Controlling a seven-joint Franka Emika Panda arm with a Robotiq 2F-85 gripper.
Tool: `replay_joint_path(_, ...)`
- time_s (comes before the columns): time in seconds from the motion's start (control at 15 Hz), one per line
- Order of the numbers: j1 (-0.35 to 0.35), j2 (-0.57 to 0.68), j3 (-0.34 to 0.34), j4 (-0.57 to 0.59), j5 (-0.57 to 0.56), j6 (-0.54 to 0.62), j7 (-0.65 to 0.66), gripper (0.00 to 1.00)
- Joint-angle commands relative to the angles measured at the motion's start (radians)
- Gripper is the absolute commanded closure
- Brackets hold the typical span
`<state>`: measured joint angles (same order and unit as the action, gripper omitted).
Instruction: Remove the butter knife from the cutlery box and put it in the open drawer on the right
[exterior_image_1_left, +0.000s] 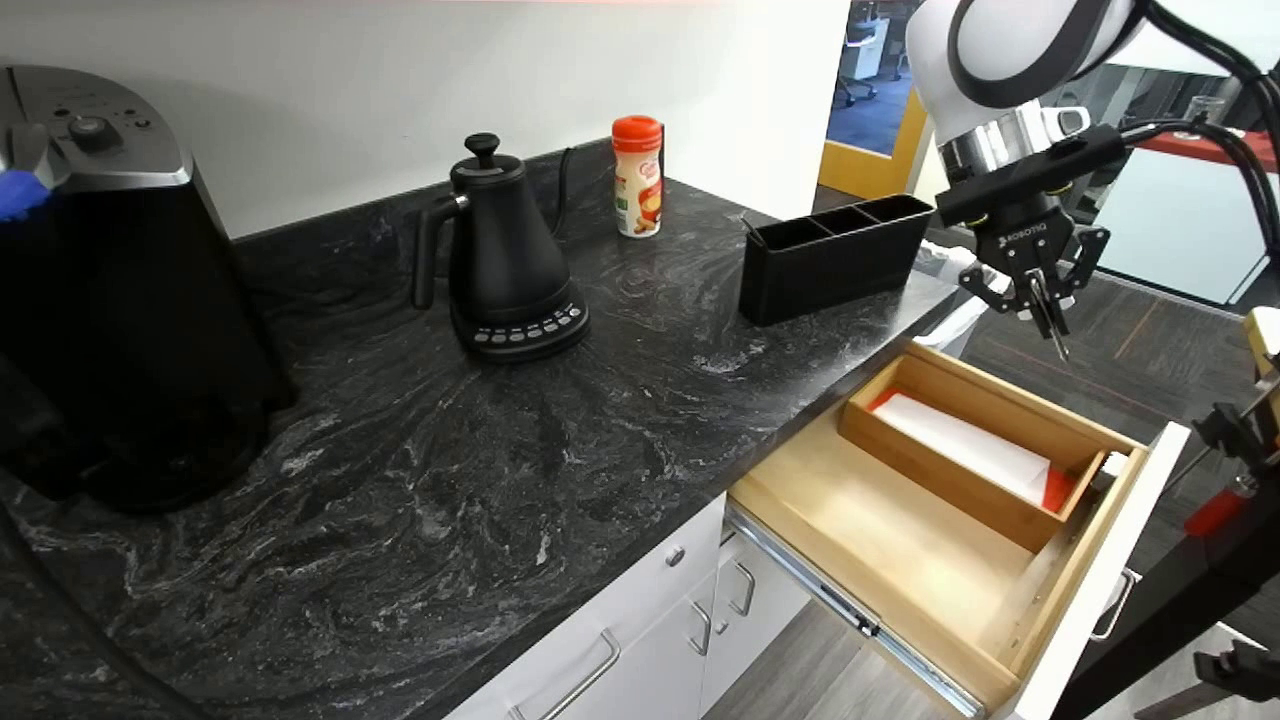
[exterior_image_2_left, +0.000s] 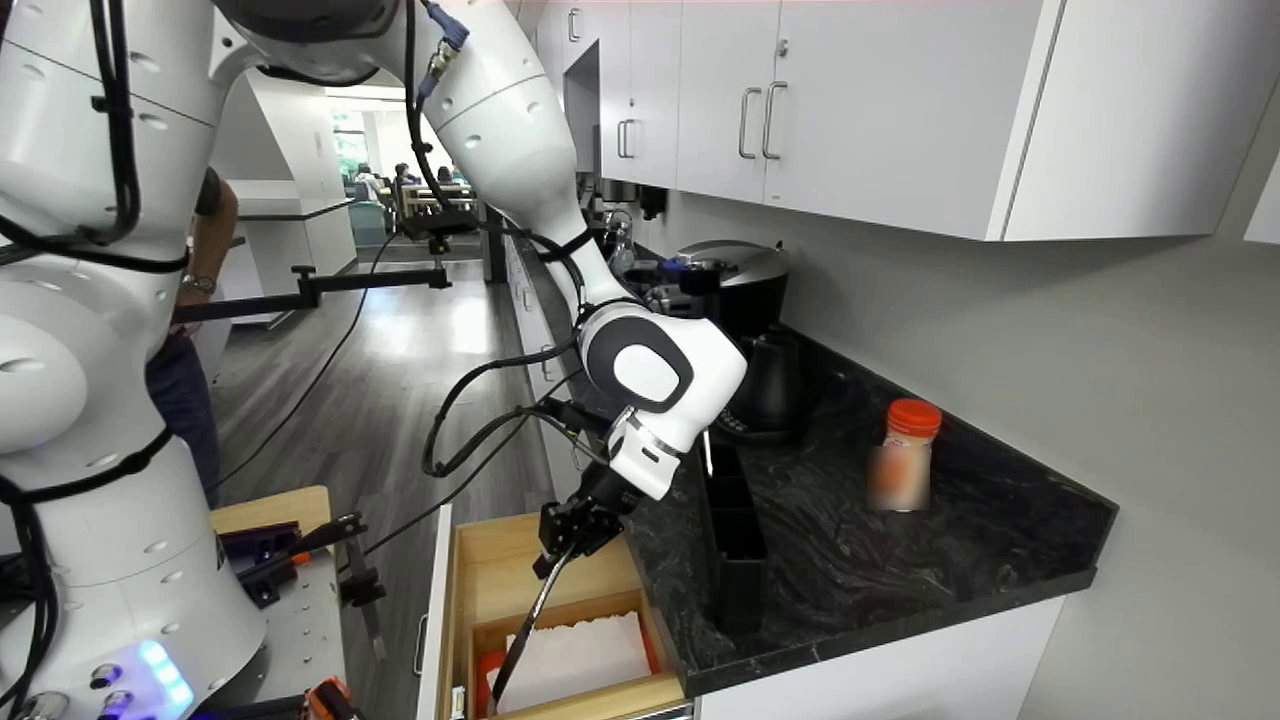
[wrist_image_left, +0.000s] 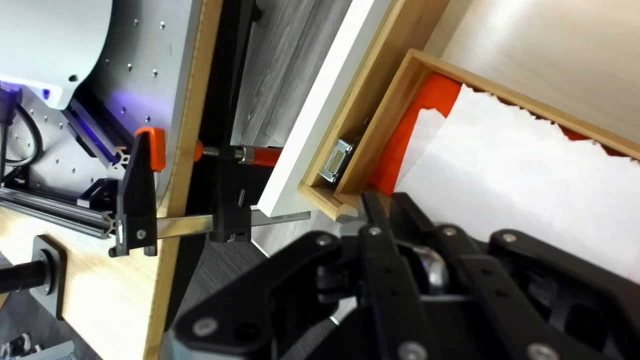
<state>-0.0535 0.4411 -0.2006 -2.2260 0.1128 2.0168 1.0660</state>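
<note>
Marbled countertop (exterior_image_1_left: 620, 450) is flanked at 4 o'clock by the open drawer (exterior_image_1_left: 910, 520), the butter knife (exterior_image_2_left: 530, 622) clamped in the Robotiq gripper (wrist_image_left: 386, 199).

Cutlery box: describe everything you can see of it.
The cutlery box is long, black and open-topped, with straight walls; dividers make three compartments. It could be plastic or coated metal; I can't tell. It stands upright on the dark countertop, near the edge, on the side of the open drawer. A thin utensil pokes out of the end compartment nearest the kettle.
</note>
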Motion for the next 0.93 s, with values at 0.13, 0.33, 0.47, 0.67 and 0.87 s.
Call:
replay_joint_path(0.13,-0.021,0.082,0.027,0.073,0.135,0.019,0.005,0.97)
replay_joint_path(0.33,-0.015,0.107,0.039,0.092,0.210,0.032,0.021,0.97)
replay_joint_path(0.47,-0.011,0.117,0.042,0.100,0.241,0.033,0.028,0.97)
replay_joint_path(0.67,-0.005,0.121,0.040,0.107,0.256,0.022,0.041,0.97)
replay_joint_path(0.87,-0.002,0.113,0.035,0.104,0.245,0.010,0.053,0.97)
